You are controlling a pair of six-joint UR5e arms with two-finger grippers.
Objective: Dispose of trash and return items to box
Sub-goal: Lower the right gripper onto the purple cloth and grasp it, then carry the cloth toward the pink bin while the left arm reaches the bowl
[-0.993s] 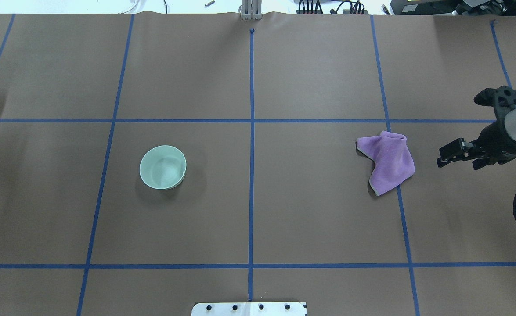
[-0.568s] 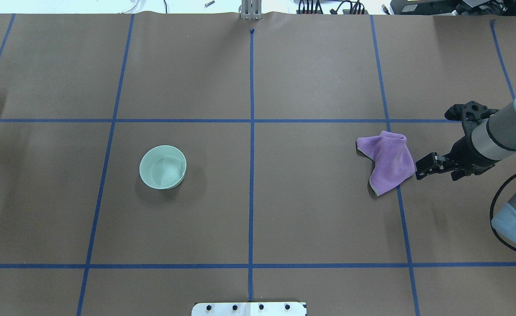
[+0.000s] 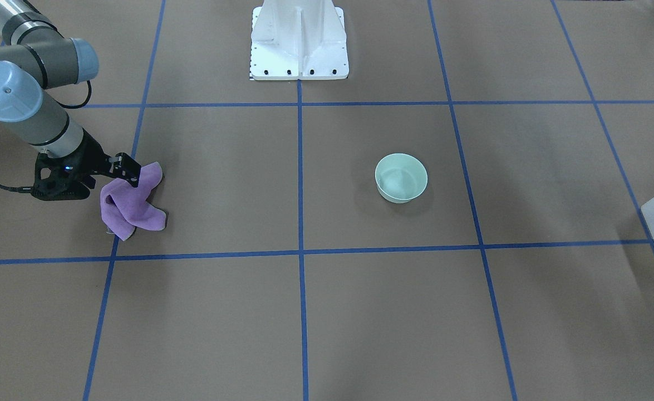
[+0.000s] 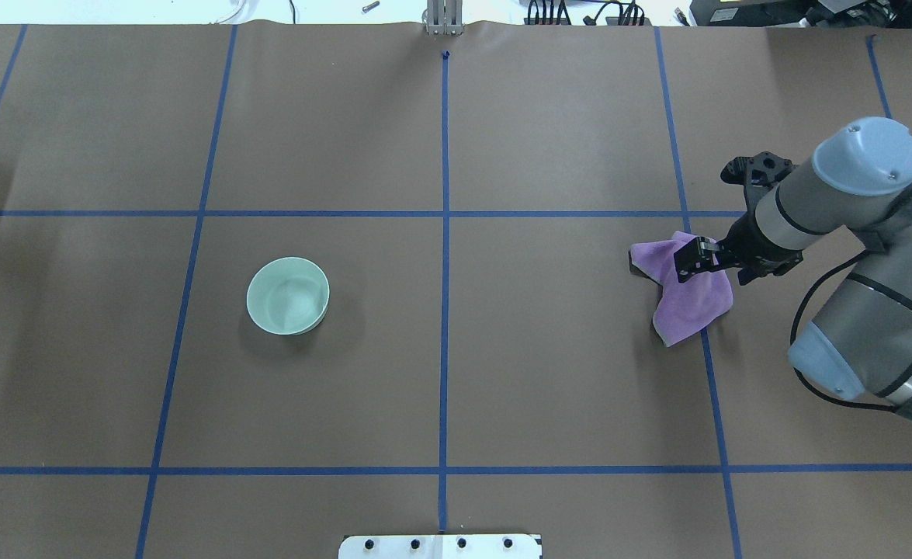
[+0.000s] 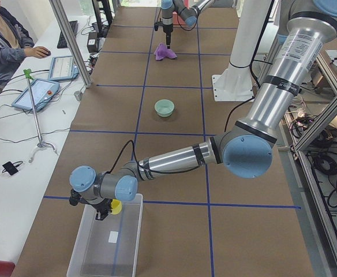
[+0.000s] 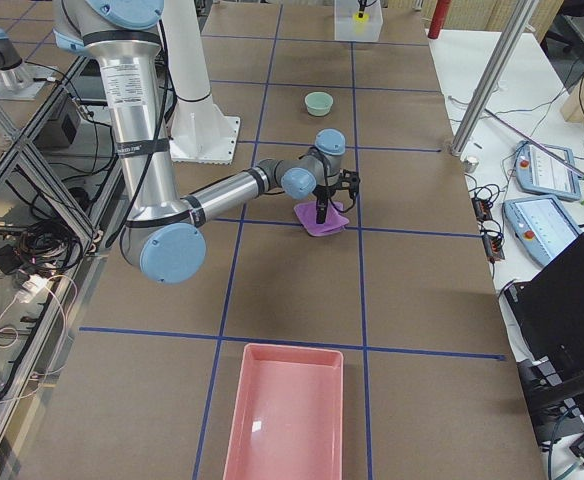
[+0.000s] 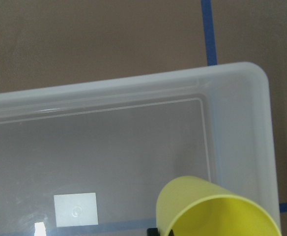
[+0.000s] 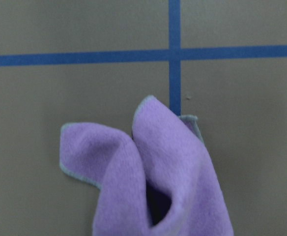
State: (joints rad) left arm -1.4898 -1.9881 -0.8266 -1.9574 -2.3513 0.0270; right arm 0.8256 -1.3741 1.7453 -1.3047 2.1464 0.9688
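The pale mint-green bowl (image 4: pixel 288 296) stands upright and empty left of centre; it also shows in the front view (image 3: pixel 401 177). A crumpled purple cloth (image 4: pixel 684 303) lies on the right. My right gripper (image 4: pixel 694 258) is open, pointing down over the cloth's upper edge, and the right wrist view looks straight down on the cloth (image 8: pixel 158 167). My left gripper (image 5: pixel 106 210) is shut on the yellow cup (image 7: pixel 212 211) and holds it over a corner of the translucent white bin (image 7: pixel 133 86) at the table's left end.
A pink tray (image 6: pixel 282 420) lies at the table's right end. The white robot pedestal (image 3: pixel 300 39) stands at the table's near edge. Blue tape lines mark a grid on the brown table cover. An operator sits beyond the far edge.
My right arm has swung in from the right edge toward the cloth, and its gripper now sits over it. The bowl and the cloth have not moved.
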